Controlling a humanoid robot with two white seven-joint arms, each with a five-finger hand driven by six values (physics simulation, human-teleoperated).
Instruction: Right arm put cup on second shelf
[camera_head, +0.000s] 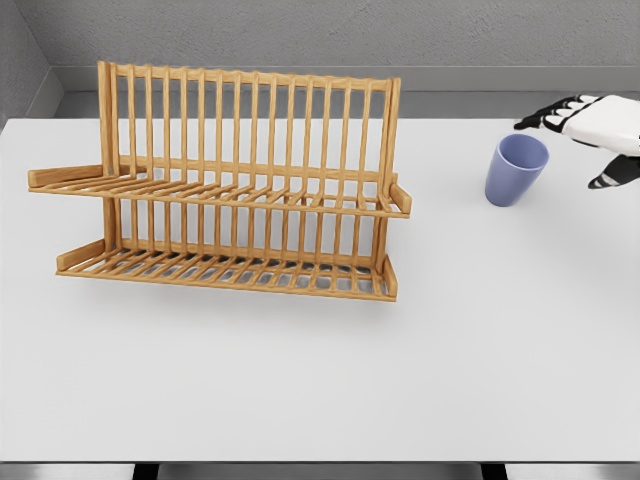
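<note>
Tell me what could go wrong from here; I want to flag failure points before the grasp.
1. The right hand hovers open beside the blue cup, not yet around it; a sideways approach could tip the upright cup over.
2. The wooden dish rack stands well to the left, so a long carry follows; a loose hold might drop the cup.
3. The upper shelf is slatted with a low front rail; the cup could catch it or sit tilted.

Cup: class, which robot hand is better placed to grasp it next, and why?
Right. The right robot hand hovers open just beside the cup, which stands upright on the table right of the rack. No left arm is in view.
</note>
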